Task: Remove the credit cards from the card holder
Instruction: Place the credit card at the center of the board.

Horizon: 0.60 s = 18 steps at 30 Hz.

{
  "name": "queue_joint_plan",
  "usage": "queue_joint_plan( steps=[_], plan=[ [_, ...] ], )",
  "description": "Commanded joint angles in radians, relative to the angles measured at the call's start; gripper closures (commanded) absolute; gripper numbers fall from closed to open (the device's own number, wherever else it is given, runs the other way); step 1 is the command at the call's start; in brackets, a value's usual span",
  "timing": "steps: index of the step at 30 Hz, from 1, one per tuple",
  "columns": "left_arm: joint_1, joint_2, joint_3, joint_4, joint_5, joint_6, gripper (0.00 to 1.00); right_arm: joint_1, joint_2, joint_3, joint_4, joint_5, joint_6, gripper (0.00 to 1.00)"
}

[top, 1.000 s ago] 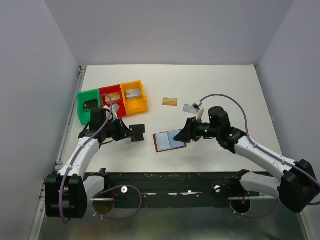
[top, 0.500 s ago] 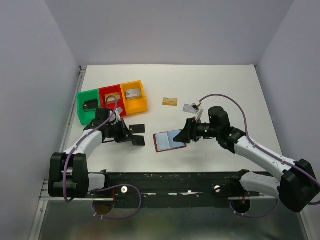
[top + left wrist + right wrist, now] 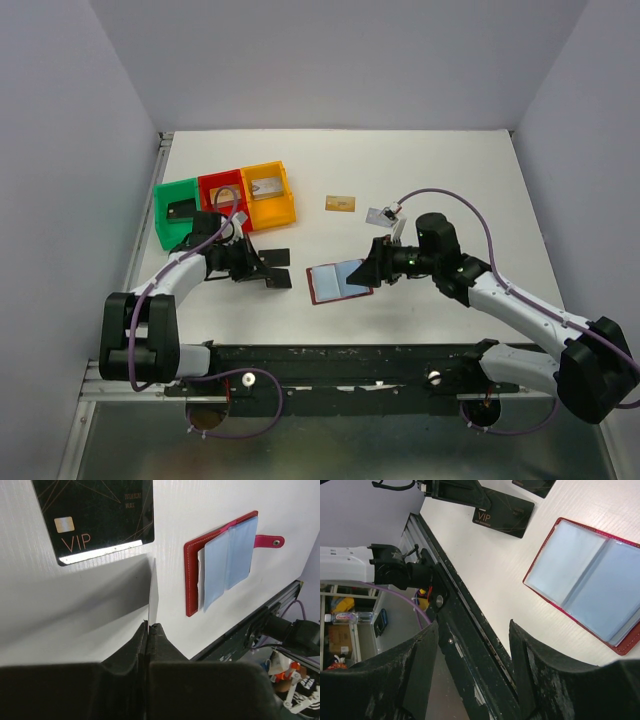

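The maroon card holder (image 3: 338, 281) lies open on the table with its light blue pockets up, also in the left wrist view (image 3: 220, 562) and the right wrist view (image 3: 590, 585). My left gripper (image 3: 260, 274) (image 3: 149, 625) is shut on a black credit card (image 3: 278, 282), seen edge-on (image 3: 152, 592), left of the holder. A second black card (image 3: 277, 257) (image 3: 97, 517) lies flat just beyond it. A gold card (image 3: 341, 203) and a silver card (image 3: 381, 215) lie farther back. My right gripper (image 3: 375, 266) (image 3: 472, 625) hovers open and empty at the holder's right edge.
Green (image 3: 165, 215), red (image 3: 222, 181) and yellow (image 3: 290, 205) trays stand in a row at the back left, each with something inside. The black frame rail (image 3: 470, 630) runs along the table's near edge, close below the holder.
My left gripper has lowered its black card a little toward the table; its arm has folded lower. The right arm has stayed put.
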Motion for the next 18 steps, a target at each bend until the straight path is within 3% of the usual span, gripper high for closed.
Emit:
queue_joint_plan(
  steps=[1,14,18],
  plan=[
    [0.005,0.016,0.031,-0.011,0.008,0.018,0.87,-0.004,0.007,-0.009,0.016,-0.02,-0.012,0.34],
    [0.006,-0.016,0.05,-0.049,-0.035,0.03,0.73,-0.004,0.013,-0.009,0.001,-0.012,-0.016,0.34],
    [0.006,-0.03,0.057,-0.072,-0.067,0.042,0.59,-0.003,0.005,-0.009,-0.004,-0.004,-0.018,0.34]
  ],
)
